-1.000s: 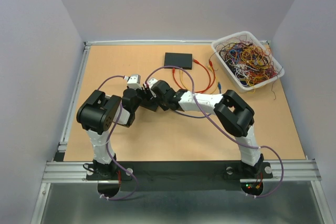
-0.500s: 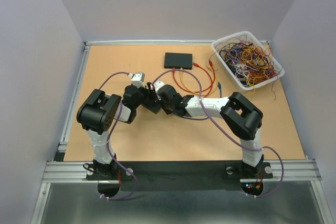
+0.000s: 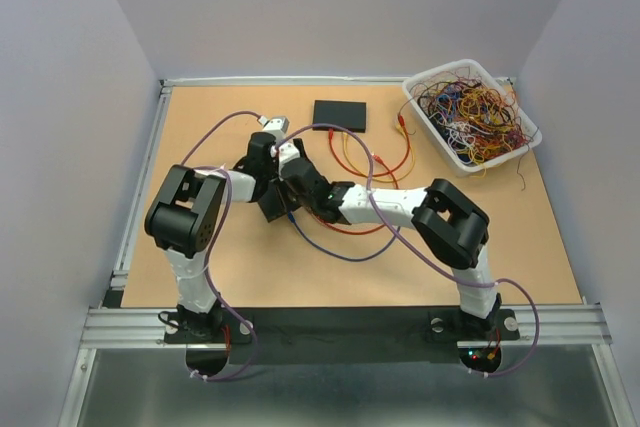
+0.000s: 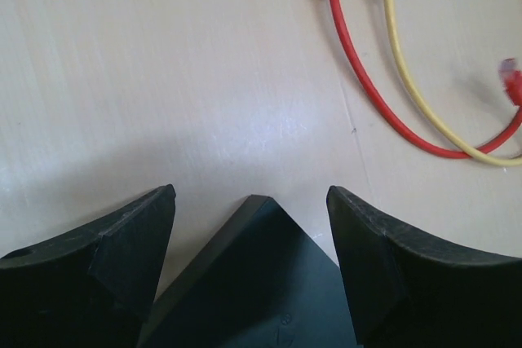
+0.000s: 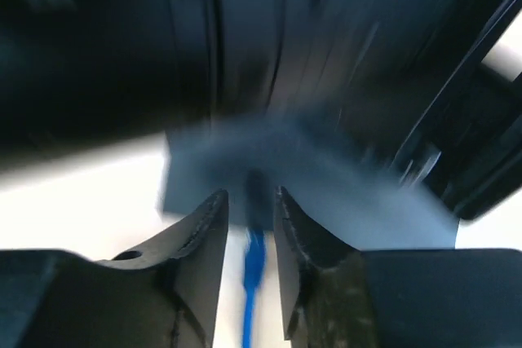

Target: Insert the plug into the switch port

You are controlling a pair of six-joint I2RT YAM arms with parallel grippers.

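Left gripper [image 4: 249, 193]: jaws wide, straddling switch [image 4: 253, 283] corner, no contact; likely placed to steady it against push. Right gripper [image 5: 250, 193]: jaws slightly apart, blue cable [image 5: 254, 270] between, apparently unpinched. Plug [image 5: 254, 181] just ahead of fingertips, seemingly in switch; blur hides seating.

Nothing legible is showing: the black box [image 3: 340, 114] is presenting a plain top (the right wrist view is blurring badly).
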